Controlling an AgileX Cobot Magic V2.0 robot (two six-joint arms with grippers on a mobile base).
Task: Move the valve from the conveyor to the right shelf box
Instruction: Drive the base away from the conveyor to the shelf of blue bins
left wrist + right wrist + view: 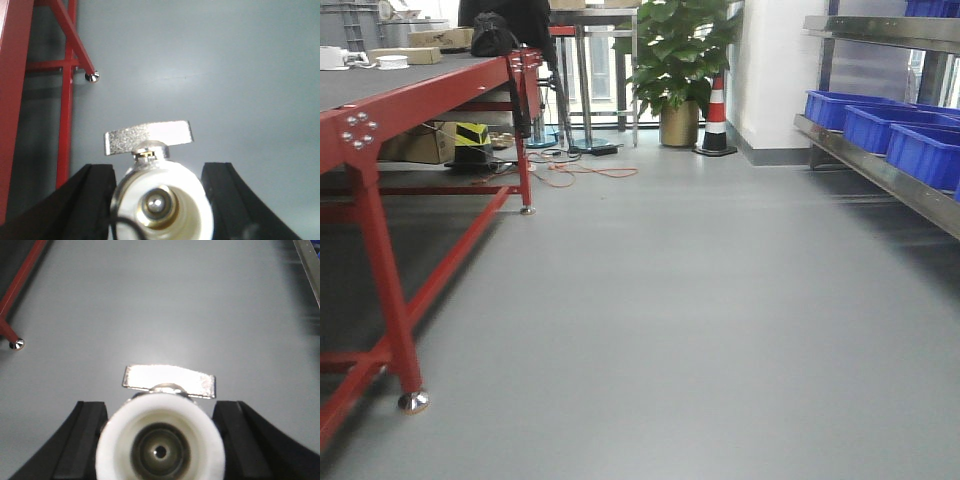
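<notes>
Each gripper carries a valve above the grey floor. My left gripper (157, 170) is shut on a white-bodied valve (162, 197) with a brass core and a flat silver handle on top. My right gripper (160, 407) is shut on a second white valve (160, 445), its black fingers (82, 440) against both sides. The stainless-steel shelf (880, 172) runs along the right wall, and several blue boxes (923, 153) sit on it. A strip of that shelf (311, 262) shows at the right wrist view's top right. The conveyor is out of view.
A red-framed rack (370, 240) with a dark top stands on the left, its chrome foot (413, 402) near me. That rack (15, 75) fills the left wrist view's left edge. Ahead are a potted plant (678, 60), a striped cone (716, 118) and floor cables (585, 172).
</notes>
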